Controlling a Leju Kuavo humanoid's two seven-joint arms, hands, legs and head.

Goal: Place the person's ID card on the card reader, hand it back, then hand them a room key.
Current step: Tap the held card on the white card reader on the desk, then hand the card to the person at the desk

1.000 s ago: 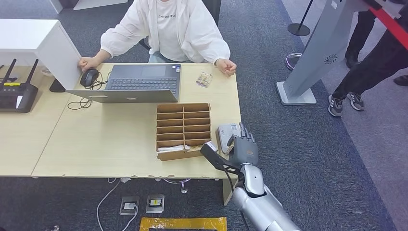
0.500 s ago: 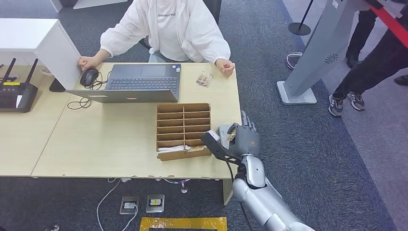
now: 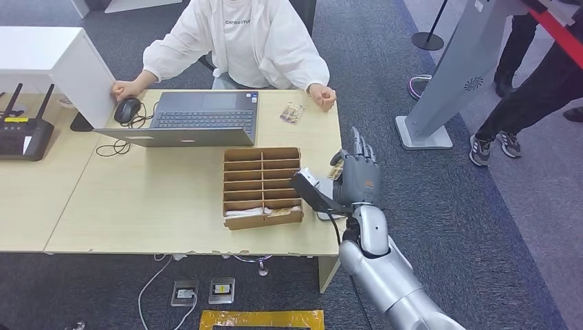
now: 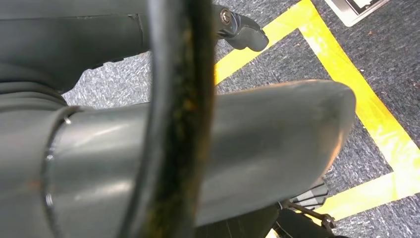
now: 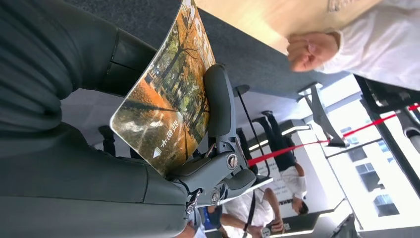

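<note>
- Cardboard organiser [image 3: 262, 187] stands on the wooden desk [image 3: 158, 199] to the left of the right hand [image 3: 355, 182]; its low slots let cards be taken out from above. I judge that the flat pieces in the slots nearest the robot are room keys, but they are too small to tell.
- Just left of the hand, at the desk's edge, the pale card reader [image 3: 317, 197] is mostly hidden behind the wrist camera, so I cannot tell if anything lies on it.
- The right hand holds a card [image 5: 166, 104] with an autumn forest print. In the right wrist view the card is pinched between the thumb [image 5: 219, 106] and the darker fingers behind it, and it bends a little. The flat pinch keeps the free edge open for somebody to take.
- Beyond the hand, the seated person's fist [image 3: 323, 96] rests on the far desk corner, well apart from the card. I judge the hand is giving the card back, so this fist must open to receive it.
- A second card [image 3: 291, 113] lies on the desk near that fist.
- Of the left hand I cannot tell the state; its wrist view faces the floor.
</note>
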